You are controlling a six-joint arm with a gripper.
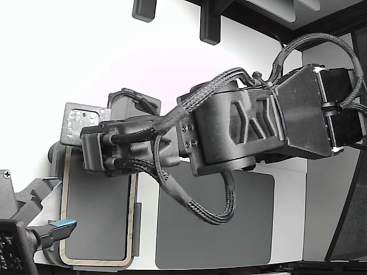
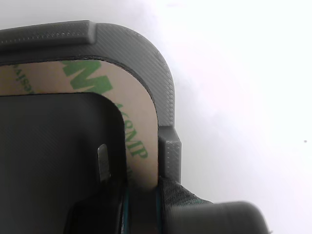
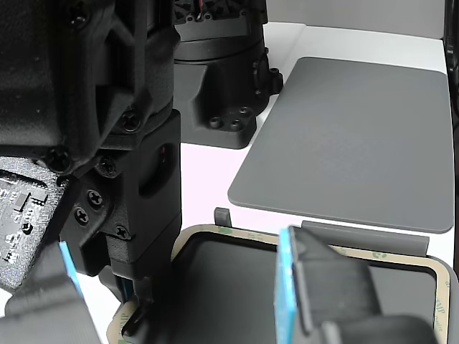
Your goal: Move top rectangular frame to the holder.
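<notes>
The top rectangular frame [image 1: 94, 263], a thin cream outline with green print, lies flat inside the light grey holder [image 1: 139, 235] at the exterior view's left. My gripper [image 1: 86, 157] reaches down over the frame's far end. In the wrist view the fingers [image 2: 140, 212] stand either side of the frame's strip [image 2: 141, 122], beside a raised tab on the holder's rim [image 2: 146, 53], and look closed on it. The other view shows my gripper [image 3: 135, 304] down at the frame's corner [image 3: 215, 231], with the holder's edge [image 3: 362, 236] behind.
A solid dark grey mat [image 1: 215, 229] lies to the right of the holder in the exterior view; it also shows in the other view [image 3: 351, 136]. A second gripper with blue pads [image 1: 60, 229] hovers over the holder's near end, open [image 3: 287, 287]. The arm's black base [image 3: 222, 79] stands behind.
</notes>
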